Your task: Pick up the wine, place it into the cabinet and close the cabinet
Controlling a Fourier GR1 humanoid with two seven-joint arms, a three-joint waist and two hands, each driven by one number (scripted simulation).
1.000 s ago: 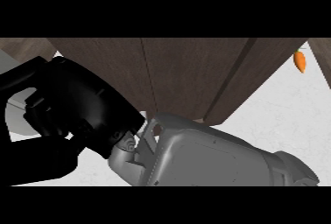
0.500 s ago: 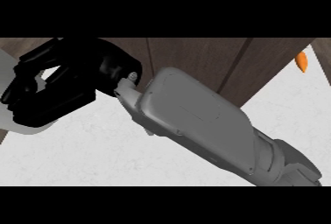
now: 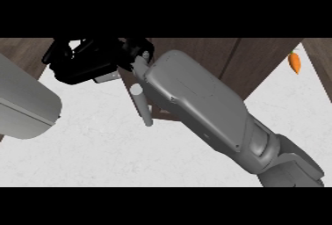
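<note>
The right hand (image 3: 88, 61) is up at the top left of the view, black against the dark wooden cabinet (image 3: 259, 57), at the end of its grey forearm (image 3: 207, 114), which slants up from the lower right across the white bench (image 3: 130, 154). Whether the hand is apart or clamped on anything I cannot tell. The wine cannot be made out. A grey bar handle (image 3: 144, 110) shows just beside the forearm. A small orange carrot (image 3: 295, 62) sits at the upper right, and a rounded grey shape (image 3: 26, 105) fills the left edge
</note>
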